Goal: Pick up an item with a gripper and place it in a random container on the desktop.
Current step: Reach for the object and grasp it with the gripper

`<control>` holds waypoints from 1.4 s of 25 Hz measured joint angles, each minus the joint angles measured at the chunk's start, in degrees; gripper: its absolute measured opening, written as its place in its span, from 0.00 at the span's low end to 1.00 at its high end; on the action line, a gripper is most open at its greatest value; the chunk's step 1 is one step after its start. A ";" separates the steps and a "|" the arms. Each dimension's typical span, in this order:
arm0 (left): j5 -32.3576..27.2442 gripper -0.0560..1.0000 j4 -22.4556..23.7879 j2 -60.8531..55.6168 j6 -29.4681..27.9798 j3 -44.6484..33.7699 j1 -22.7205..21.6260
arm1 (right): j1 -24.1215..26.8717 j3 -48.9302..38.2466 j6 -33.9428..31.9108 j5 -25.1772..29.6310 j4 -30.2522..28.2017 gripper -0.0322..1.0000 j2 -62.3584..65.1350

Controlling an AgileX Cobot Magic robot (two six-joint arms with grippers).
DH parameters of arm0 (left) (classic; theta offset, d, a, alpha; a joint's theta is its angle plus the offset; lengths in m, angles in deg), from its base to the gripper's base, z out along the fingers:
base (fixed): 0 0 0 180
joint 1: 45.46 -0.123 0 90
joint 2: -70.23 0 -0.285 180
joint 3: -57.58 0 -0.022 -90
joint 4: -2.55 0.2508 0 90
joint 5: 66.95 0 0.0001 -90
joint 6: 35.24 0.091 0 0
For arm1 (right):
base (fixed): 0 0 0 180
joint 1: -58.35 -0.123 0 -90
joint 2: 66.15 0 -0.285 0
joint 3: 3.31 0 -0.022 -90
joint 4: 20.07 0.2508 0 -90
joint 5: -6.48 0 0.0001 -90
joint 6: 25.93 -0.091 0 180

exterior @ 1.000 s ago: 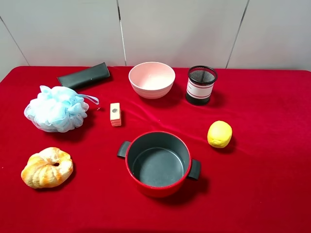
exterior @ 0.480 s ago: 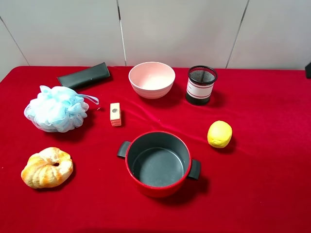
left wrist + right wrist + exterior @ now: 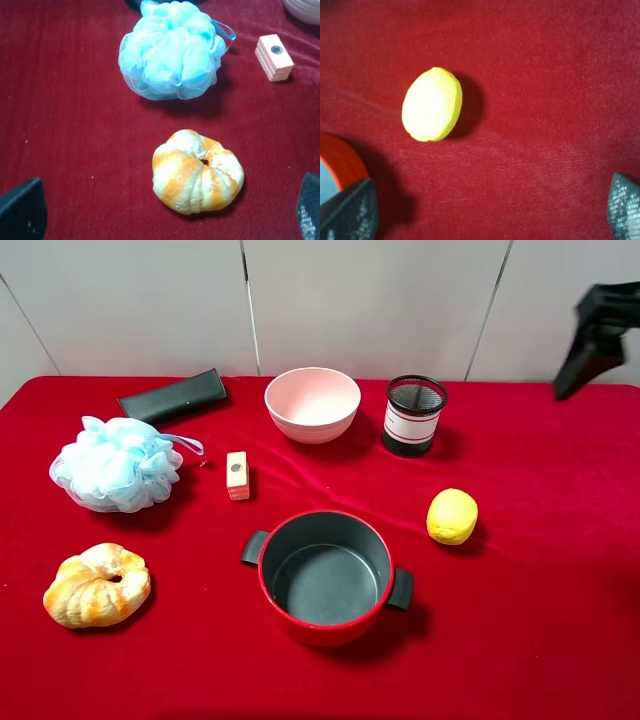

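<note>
The yellow lemon-shaped lump [image 3: 452, 516] lies on the red cloth desktop [image 3: 540, 600], right of the middle. The black wire-mesh cup [image 3: 413, 416] with its white band stands upright behind it, apart from it. My right arm [image 3: 598, 332] shows as a black shape at the top right, high above the table. In the right wrist view my right gripper [image 3: 490, 212] is open and empty, fingers spread wide, with the lemon [image 3: 432, 104] below it. My left gripper [image 3: 165, 222] is open and empty facing the croissant [image 3: 198, 171]. It is out of the exterior view.
A red pot [image 3: 325, 575] with black handles stands front centre; its rim [image 3: 340, 160] shows in the right wrist view. A pink bowl [image 3: 312, 404], a beige block [image 3: 237, 475], a blue bath pouf [image 3: 117, 464], a croissant [image 3: 97, 585] and a dark case [image 3: 173, 396] lie to the left.
My right arm has come into the exterior view at the top right. Nothing on the table has moved.
</note>
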 joint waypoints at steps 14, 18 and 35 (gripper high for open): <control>0.00 0.99 0.00 0.00 0.00 0.00 0.00 | -6.10 0.13 -11.06 -7.44 -0.43 0.70 -14.68; 0.00 0.99 0.00 0.00 0.00 0.00 0.00 | -6.10 0.13 -11.06 -9.96 0.15 0.70 -19.26; 0.00 0.99 0.00 0.00 0.00 0.00 0.00 | -6.10 -0.32 -8.14 -16.28 7.32 0.70 -35.27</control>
